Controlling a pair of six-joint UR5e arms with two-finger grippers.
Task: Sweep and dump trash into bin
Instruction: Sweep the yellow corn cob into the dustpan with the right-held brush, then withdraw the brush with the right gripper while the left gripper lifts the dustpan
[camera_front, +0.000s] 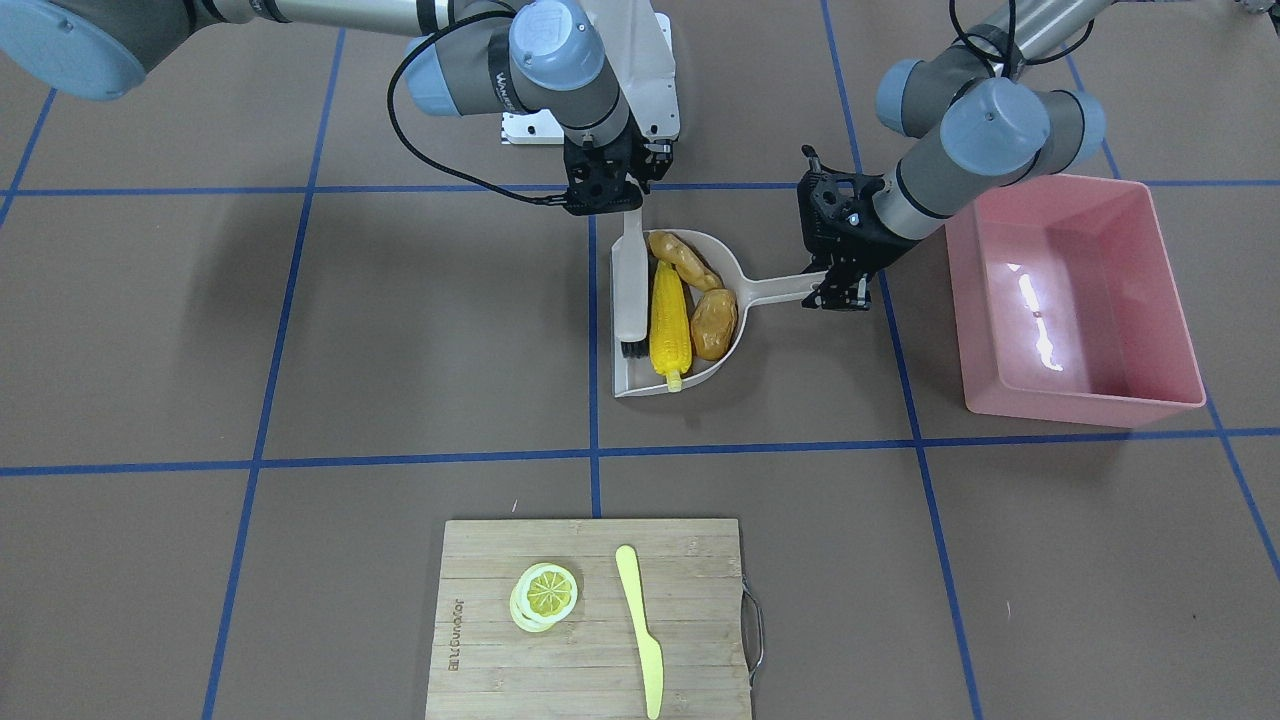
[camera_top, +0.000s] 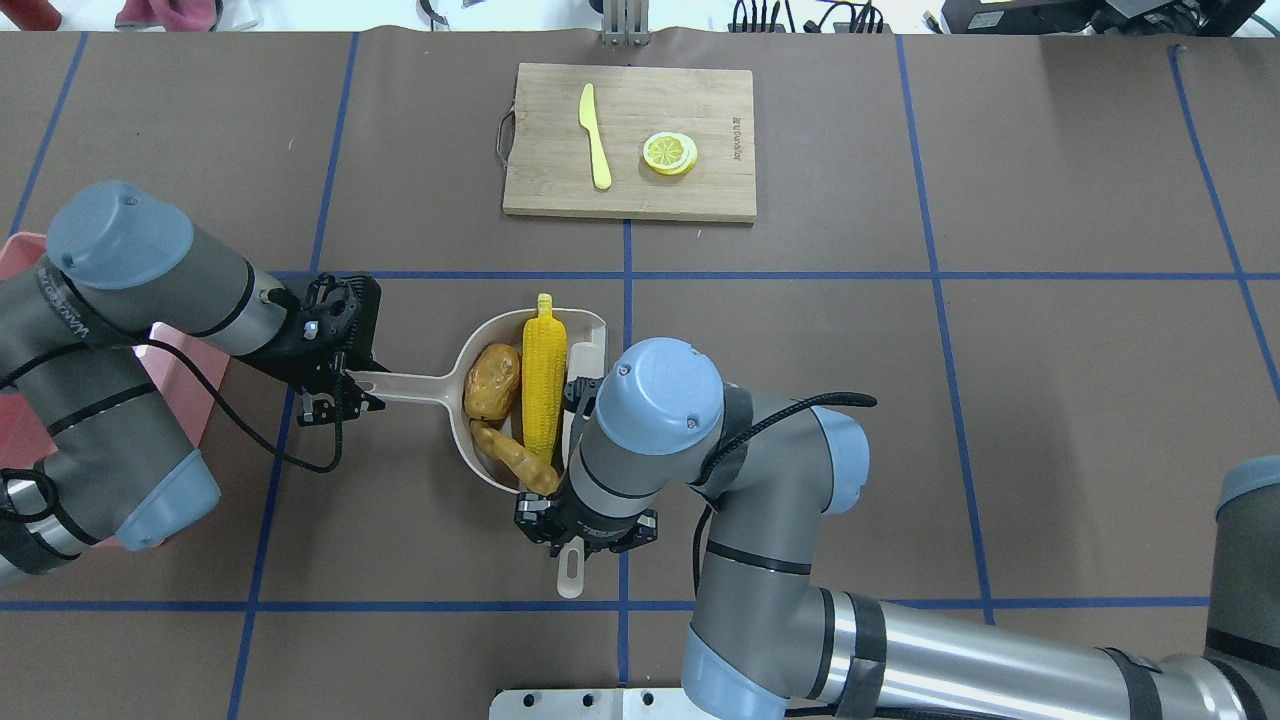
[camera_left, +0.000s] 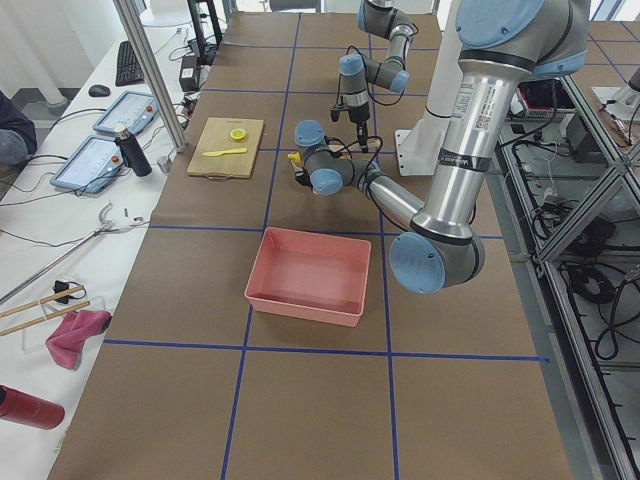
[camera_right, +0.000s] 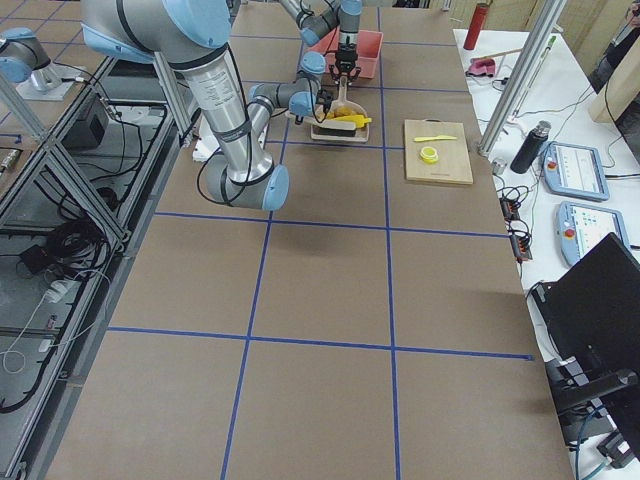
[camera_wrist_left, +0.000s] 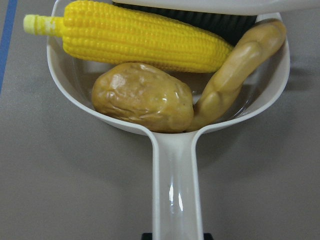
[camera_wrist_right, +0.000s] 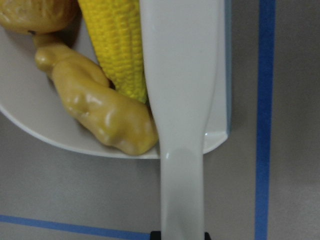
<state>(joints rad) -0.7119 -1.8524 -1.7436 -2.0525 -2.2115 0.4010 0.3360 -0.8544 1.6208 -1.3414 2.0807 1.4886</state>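
Observation:
The beige dustpan (camera_front: 625, 385) lies on the table and holds all the trash: the yellow corn cob (camera_front: 668, 320), the knobbly ginger piece (camera_front: 685, 258) and the brown potato lump (camera_front: 714, 323). My left gripper (camera_front: 835, 280) is shut on the dustpan's handle (camera_top: 400, 385). My right gripper (camera_front: 610, 190) is shut on the white brush (camera_front: 630, 290), whose bristles rest in the pan against the corn. The left wrist view shows the corn (camera_wrist_left: 145, 40), potato (camera_wrist_left: 142, 97) and ginger (camera_wrist_left: 235, 70) close up. The pink bin (camera_front: 1085, 405) stands empty beside the left arm.
A wooden cutting board (camera_front: 590, 560) with a lemon slice (camera_front: 545, 595) and a pale yellow plastic knife (camera_front: 640, 630) lies at the table's far side from me. Blue tape lines cross the brown table. The robot base plate (camera_top: 560, 700) is at the near edge.

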